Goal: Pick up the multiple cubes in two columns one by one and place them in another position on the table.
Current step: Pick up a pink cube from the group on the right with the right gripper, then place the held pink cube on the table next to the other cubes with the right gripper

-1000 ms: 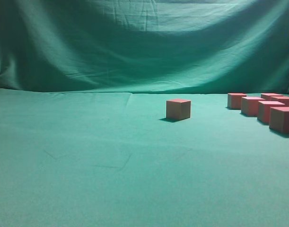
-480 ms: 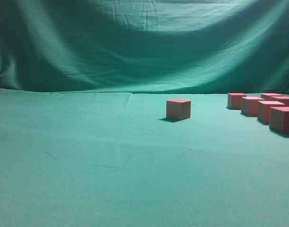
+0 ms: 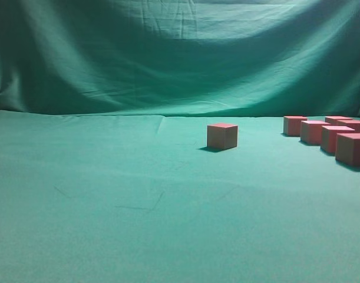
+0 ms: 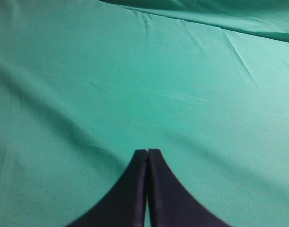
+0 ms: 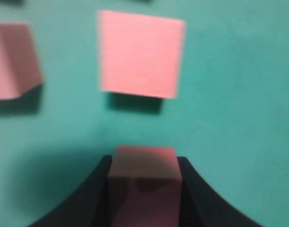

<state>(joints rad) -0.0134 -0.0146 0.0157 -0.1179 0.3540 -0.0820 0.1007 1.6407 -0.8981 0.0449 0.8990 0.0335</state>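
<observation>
Item: right fingers closed on cube, flanking both sides for lift, above bench. Left fingers pressed together, empty, idle. One cube set mid-bench; rest at right edge.

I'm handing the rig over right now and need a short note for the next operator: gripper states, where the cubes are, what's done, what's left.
Left gripper: shut, empty, over bare table.
Right gripper: its jaws flank a cube on both sides; the blurred wrist view does not show whether it is lifted. Two more cubes lie on the cloth beyond it, one ahead, one at the left edge.
Done: one lone cube sits mid-table, apart from the group.
Left: the cluster of cubes at the right edge of the exterior view is still to be moved, one by one.
</observation>
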